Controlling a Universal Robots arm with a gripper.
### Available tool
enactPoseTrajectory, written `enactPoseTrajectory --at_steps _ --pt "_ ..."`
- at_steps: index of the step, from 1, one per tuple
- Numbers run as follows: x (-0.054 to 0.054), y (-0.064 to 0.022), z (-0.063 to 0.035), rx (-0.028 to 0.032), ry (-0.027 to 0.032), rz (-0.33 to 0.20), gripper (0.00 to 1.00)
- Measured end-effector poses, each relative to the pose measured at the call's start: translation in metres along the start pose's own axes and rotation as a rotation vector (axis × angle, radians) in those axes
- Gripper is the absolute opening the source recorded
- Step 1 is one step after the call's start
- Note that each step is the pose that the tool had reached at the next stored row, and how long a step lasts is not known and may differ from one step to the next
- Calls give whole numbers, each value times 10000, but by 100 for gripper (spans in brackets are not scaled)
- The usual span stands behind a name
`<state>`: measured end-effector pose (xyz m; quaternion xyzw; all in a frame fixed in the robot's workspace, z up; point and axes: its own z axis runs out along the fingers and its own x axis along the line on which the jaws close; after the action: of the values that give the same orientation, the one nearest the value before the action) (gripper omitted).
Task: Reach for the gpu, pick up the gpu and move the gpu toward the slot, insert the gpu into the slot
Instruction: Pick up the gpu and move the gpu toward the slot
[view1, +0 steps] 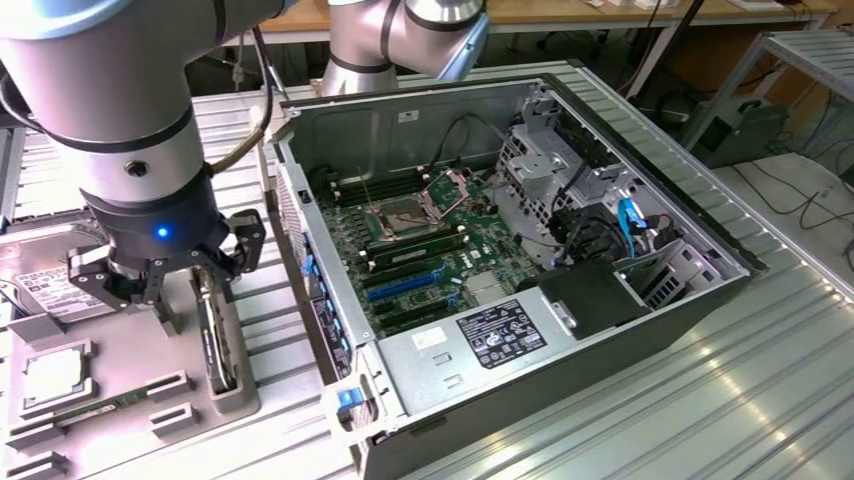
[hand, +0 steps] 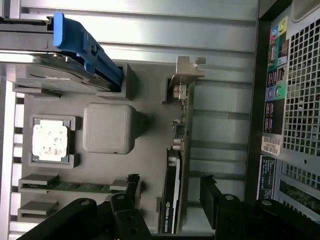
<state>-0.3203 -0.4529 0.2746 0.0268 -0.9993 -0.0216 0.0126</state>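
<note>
The gpu (hand: 180, 125) is a thin dark card standing on edge in the grey holder (hand: 150, 150), its silver bracket (hand: 186, 67) at the far end. In the exterior view the gpu (view1: 214, 340) sits at the holder's right edge, beside the open computer case (view1: 627, 300). My gripper (hand: 170, 189) hovers just above the card and is open, one finger on each side of it, with gaps to both. In the exterior view my gripper (view1: 194, 295) hangs low over the holder. The blue slot (view1: 400, 287) lies on the motherboard inside the case.
On the holder also rest a hard drive with a blue clip (hand: 75, 55), a processor chip (hand: 50, 140), a green memory stick (hand: 75, 186) and a grey block (hand: 107, 127). The case's rear panel (hand: 295, 100) stands close beside the card. The metal table (view1: 747, 400) extends around.
</note>
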Motion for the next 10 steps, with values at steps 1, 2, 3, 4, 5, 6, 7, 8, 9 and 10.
enactPoseTrajectory --at_steps 1,2,3,4,5,6,7,8,9,10 --pt "0 -1 16 -2 -4 85 60" --pt "-1 -1 31 -4 -7 138 60" --pt "-1 -2 46 -5 -10 183 60" --pt "-2 -3 63 -6 -14 228 60" --pt "-2 -4 80 -5 -16 250 60" --pt "-3 -6 92 -5 -15 253 60" --pt "-5 -8 105 -5 -15 253 60" --pt "-7 -12 118 -4 -15 253 60" --pt "-12 -14 131 -4 -15 253 60" --pt "-14 -17 145 -4 -15 253 60"
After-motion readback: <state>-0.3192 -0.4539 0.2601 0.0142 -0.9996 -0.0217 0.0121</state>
